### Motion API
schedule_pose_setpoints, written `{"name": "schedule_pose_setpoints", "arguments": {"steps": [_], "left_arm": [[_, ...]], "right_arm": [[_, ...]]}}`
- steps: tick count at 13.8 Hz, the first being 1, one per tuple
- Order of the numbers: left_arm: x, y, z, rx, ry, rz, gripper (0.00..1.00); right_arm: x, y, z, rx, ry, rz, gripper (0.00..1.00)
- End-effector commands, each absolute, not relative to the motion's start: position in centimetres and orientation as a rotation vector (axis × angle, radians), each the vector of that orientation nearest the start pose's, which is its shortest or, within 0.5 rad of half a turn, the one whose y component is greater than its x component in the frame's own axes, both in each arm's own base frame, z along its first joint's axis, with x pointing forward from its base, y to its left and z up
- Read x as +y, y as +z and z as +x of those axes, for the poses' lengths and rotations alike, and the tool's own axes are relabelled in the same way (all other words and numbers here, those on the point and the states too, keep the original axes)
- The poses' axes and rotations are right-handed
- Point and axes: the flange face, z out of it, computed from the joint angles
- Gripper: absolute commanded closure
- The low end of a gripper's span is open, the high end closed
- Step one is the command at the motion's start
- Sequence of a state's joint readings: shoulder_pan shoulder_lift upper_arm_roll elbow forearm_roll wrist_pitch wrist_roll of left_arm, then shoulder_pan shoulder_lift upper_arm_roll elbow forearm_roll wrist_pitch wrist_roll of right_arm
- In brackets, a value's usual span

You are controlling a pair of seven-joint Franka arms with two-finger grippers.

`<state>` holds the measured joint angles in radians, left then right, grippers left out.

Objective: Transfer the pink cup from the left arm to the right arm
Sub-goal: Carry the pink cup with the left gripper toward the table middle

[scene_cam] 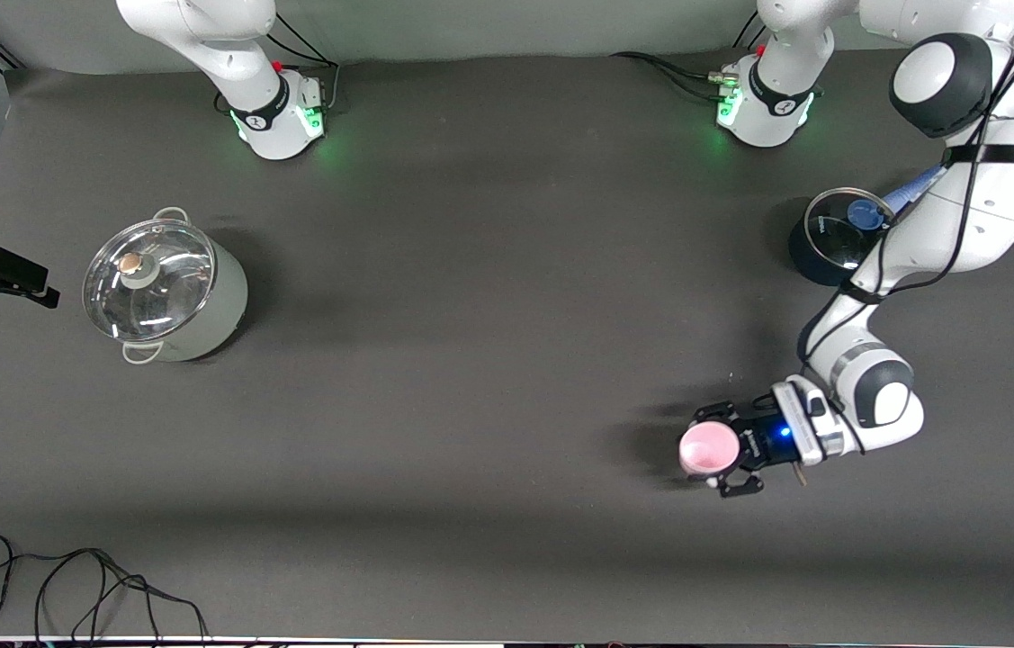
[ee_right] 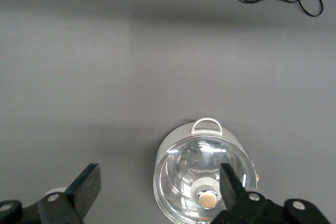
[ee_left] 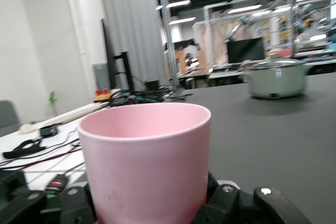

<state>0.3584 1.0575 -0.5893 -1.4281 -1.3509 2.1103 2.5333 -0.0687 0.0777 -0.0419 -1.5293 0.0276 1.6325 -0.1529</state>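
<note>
The pink cup (scene_cam: pixel 704 448) stands upright between the fingers of my left gripper (scene_cam: pixel 722 453), which is shut on it low over the table at the left arm's end, toward the front camera. In the left wrist view the pink cup (ee_left: pixel 147 166) fills the space between the black fingers (ee_left: pixel 227 203) of the left gripper (ee_left: pixel 149 205), mouth up and empty. My right gripper (ee_right: pixel 160 182) is open with nothing between its fingers, high over the table at the pale pot. It is at the left edge of the front view.
A pale green pot with a glass lid (scene_cam: pixel 169 288) (ee_right: pixel 205 174) (ee_left: pixel 275 77) stands at the right arm's end. A dark pot with a blue-knobbed lid (scene_cam: pixel 833 238) sits partly under the left arm. A loose black cable (scene_cam: pixel 84 576) lies near the front edge.
</note>
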Motion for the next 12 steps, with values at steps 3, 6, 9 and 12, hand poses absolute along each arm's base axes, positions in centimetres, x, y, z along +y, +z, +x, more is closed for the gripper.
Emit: {"name": "schedule_pose_setpoints", "arguments": {"steps": [3, 6, 9, 12], "left_arm": [[-19.9, 22.4, 74.2, -1.115, 1.444, 1.495, 1.0], [-24.6, 27.4, 74.9, -0.992, 1.451, 1.569, 1.0], [-29.2, 31.7, 74.5, -0.905, 1.466, 1.638, 1.0], [-34.8, 36.1, 73.3, -0.855, 1.503, 1.705, 1.0]], "right_arm": [[-6.9, 61.5, 57.9, -0.03, -0.063, -3.118, 0.0], [-6.5, 61.3, 58.0, -0.034, -0.061, -3.116, 0.0], [-5.0, 61.6, 58.1, 0.244, -0.064, -3.05, 0.0], [-4.1, 62.8, 57.6, 0.707, -0.044, -2.97, 0.0]]}}
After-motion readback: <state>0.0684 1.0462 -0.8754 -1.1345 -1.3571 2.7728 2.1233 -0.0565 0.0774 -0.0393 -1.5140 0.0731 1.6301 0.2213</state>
